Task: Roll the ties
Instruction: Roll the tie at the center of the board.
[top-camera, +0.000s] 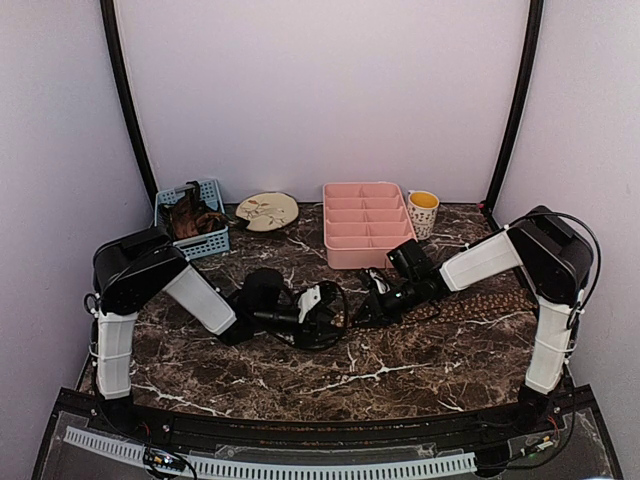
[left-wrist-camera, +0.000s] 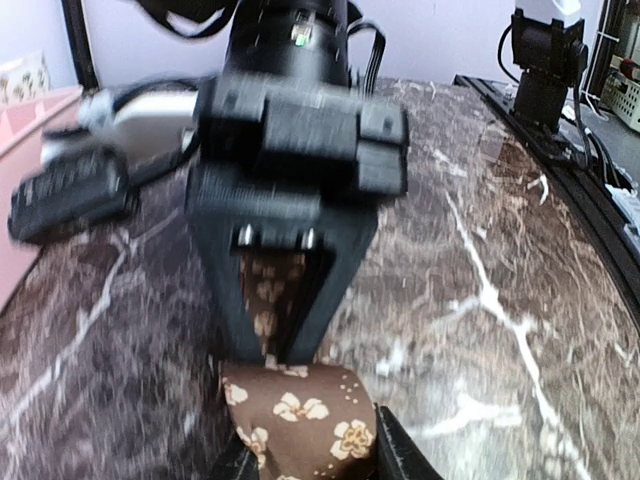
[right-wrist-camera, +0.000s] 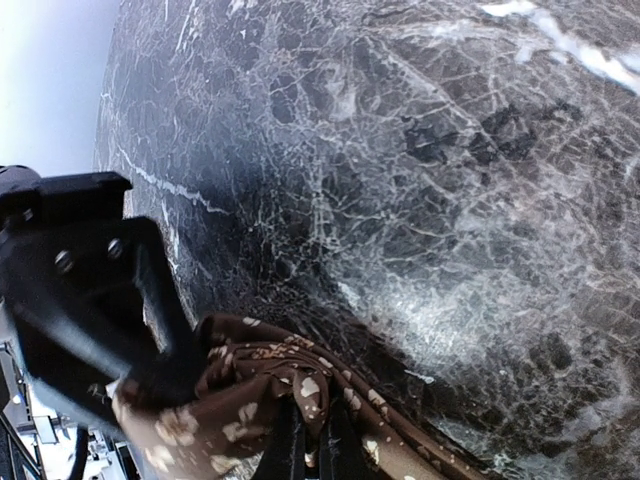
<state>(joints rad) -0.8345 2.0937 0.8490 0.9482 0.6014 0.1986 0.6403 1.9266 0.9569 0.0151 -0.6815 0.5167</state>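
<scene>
Though apart from the pink tray (top-camera: 365, 262), blue basket (top-camera: 212, 243) with brown ties (top-camera: 185, 217)

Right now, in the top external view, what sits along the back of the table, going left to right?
blue plastic lattice basket → round cream plate with a leaf pattern → pink plastic divided tray → white patterned mug with a yellow inside
</scene>
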